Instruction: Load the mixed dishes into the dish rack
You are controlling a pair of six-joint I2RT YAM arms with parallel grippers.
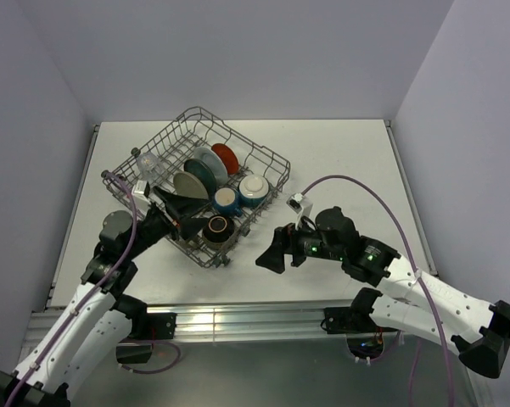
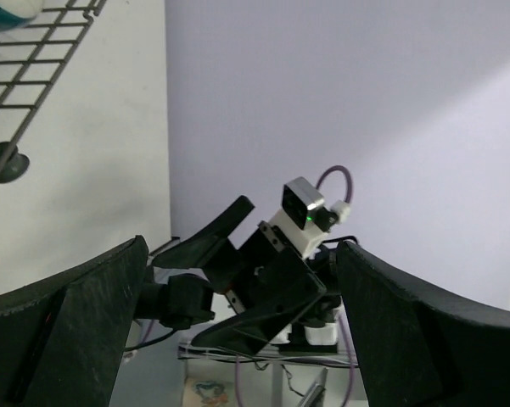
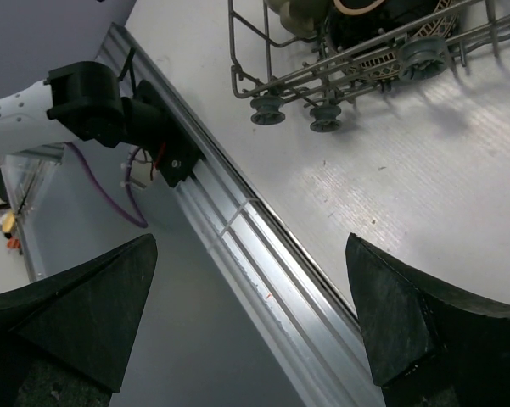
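Note:
The grey wire dish rack (image 1: pixel 270 156) stands angled on the white table. Inside it lean a red-orange plate (image 1: pixel 226 156), a pale plate (image 1: pixel 210 158), a teal plate (image 1: pixel 201 174) and a beige plate (image 1: pixel 189 185). Two blue cups (image 1: pixel 226 201) (image 1: pixel 254 190) sit beside them. A dark bowl (image 1: pixel 217 228) lies at the near corner and a clear glass (image 1: pixel 149 164) at the left. My left gripper (image 1: pixel 192 214) is open over the rack's near-left part, holding nothing. My right gripper (image 1: pixel 269 248) hangs open and empty just right of the rack's near corner. The right wrist view catches the rack's wheeled bottom edge (image 3: pixel 339 64) and the dark bowl (image 3: pixel 382 25).
The metal rail (image 3: pixel 263 246) along the table's near edge runs under my right gripper (image 3: pixel 250 254). In the left wrist view, my open left gripper (image 2: pixel 242 254) frames the right arm's gripper (image 2: pixel 271 292), with a rack wheel (image 2: pixel 4 161) at upper left. Walls enclose the table.

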